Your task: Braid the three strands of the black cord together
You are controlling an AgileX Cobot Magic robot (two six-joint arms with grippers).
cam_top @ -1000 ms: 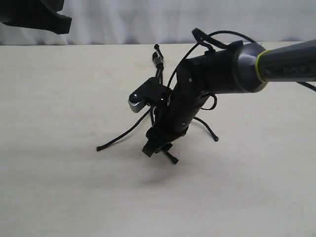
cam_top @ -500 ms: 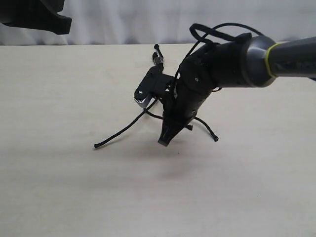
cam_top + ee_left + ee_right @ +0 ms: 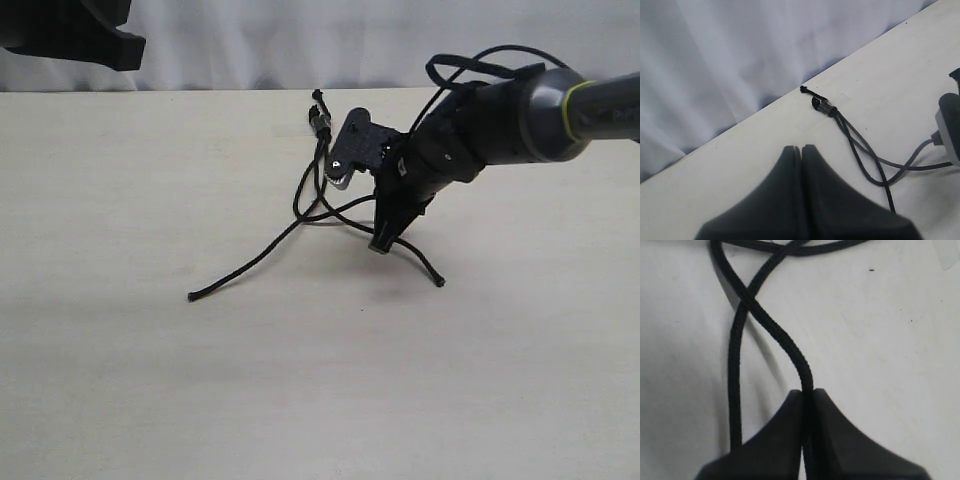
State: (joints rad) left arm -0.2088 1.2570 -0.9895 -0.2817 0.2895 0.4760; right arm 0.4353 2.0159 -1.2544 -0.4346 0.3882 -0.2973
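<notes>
**Colleague:** How far along is the braid?

**Operator:** Barely begun, I'd say. Nearest me on the bench (image 3: 150,380), one loose strand (image 3: 215,286) trails off to the left. A second loose strand (image 3: 428,270) runs right, and both tips lie free. Just behind them my right end effector (image 3: 382,243) points down, clamped on the third strand (image 3: 790,347), which crosses another length just past the fingertips.

**Colleague:** Any real plait yet?

**Operator:** I see none. Between that grip and the knotted end (image 3: 826,106) of the black cord (image 3: 321,125), at the far side of the bench, there are only slack loops and a loose crossing or two. Nothing is tight or repeating, so I judge nearly all the weaving is left.

**Colleague:** And the other arm?

**Operator:** My left end effector (image 3: 801,150) hangs clear of the cord, fingers pressed together on nothing.
</notes>
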